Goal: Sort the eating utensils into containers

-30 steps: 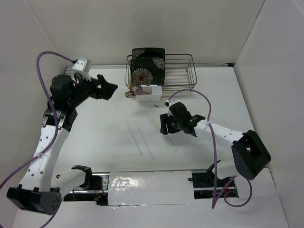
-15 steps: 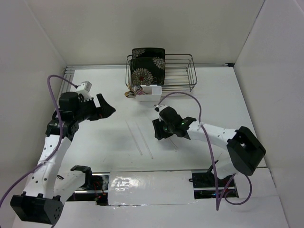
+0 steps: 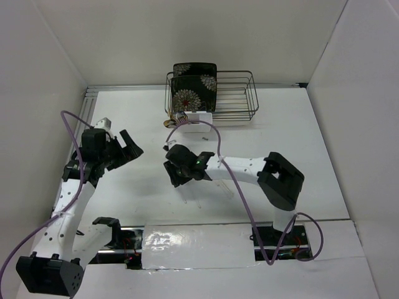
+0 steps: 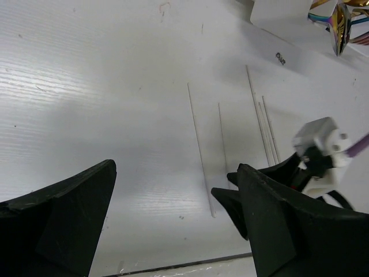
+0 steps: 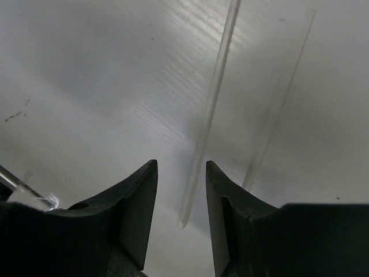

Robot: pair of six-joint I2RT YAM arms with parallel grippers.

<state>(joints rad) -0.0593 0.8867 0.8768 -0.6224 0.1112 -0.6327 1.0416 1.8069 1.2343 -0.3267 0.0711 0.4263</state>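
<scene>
left gripper (image 3: 129,147): my jaws stand fully apart with nothing in them. it hangs over the table (image 3: 299,156), left of centre in the top view.
right gripper (image 3: 171,166): my jaws are about half apart and have hold of nothing. it sits low over the table at the centre of the top view, pointing toward frame left.
chopstick (image 5: 209,109): in the right wrist view it runs up the gap between my fingers (image 5: 135,202). there is bare table on both sides of it, and its near end lies between the tips. it touches neither finger.
second chopstick (image 5: 281,98): flat on the table just right of the first, outside my right finger.
chopsticks (image 4: 199,147): in the left wrist view several pale sticks lie loose and roughly parallel, from centre to right of frame. i cannot tell the exact count.
tub (image 3: 198,117): small and white, upper centre of the top view, against the front of the rack (image 3: 237,93).
spoon (image 4: 337,23): iridescent, upper right corner of the left wrist view, by the tub. i cannot tell whether it is inside.
plate (image 3: 194,87): black and floral, standing on edge at the left end of the rack.
</scene>
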